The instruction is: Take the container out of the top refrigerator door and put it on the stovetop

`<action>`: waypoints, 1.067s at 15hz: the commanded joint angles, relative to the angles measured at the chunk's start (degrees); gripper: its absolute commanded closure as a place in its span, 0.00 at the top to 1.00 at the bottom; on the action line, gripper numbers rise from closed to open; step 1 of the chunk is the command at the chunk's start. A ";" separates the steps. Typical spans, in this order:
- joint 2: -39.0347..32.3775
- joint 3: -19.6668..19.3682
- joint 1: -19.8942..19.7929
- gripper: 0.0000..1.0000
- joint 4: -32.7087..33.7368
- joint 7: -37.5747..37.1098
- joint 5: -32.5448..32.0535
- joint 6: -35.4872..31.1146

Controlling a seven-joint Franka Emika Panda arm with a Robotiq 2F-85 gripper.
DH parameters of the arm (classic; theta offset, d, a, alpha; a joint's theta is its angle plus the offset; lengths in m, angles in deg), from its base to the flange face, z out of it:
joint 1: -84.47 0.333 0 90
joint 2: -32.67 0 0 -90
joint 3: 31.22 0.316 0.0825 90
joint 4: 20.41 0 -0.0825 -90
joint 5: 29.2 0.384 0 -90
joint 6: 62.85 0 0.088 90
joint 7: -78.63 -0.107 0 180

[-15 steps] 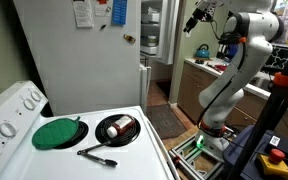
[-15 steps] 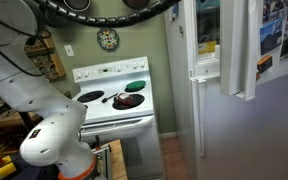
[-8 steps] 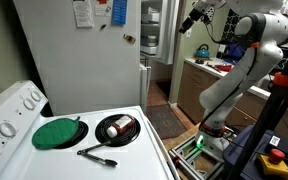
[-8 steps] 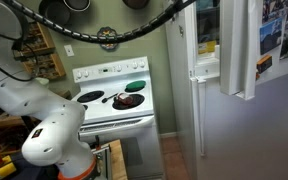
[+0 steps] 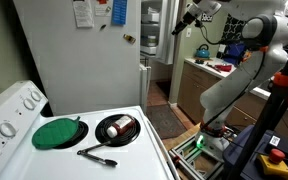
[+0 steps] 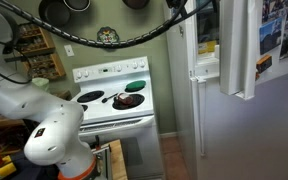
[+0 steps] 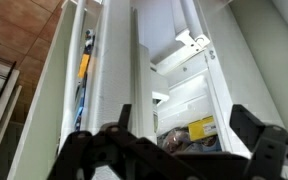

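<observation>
Hanging high at the right of the scene, the gripper [image 5: 186,21] sits just beside the open top refrigerator door [image 5: 150,28], its jaws spread wide with nothing between them. In the wrist view the open door's edge and the inside of the freezer fill the frame, with a yellow item [image 7: 201,127] on one shelf. The container is too indistinct to pick out there. Well apart, at the near left, the stovetop [image 5: 134,158] carries a green disc [image 5: 57,133], a black burner pan [image 5: 117,130] holding something shiny, and a dark utensil [image 5: 97,154] nearer the front edge.
</observation>
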 commanded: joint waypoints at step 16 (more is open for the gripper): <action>-9.37 -5.28 -0.53 1.00 1.40 -4.01 -5.48 -22.39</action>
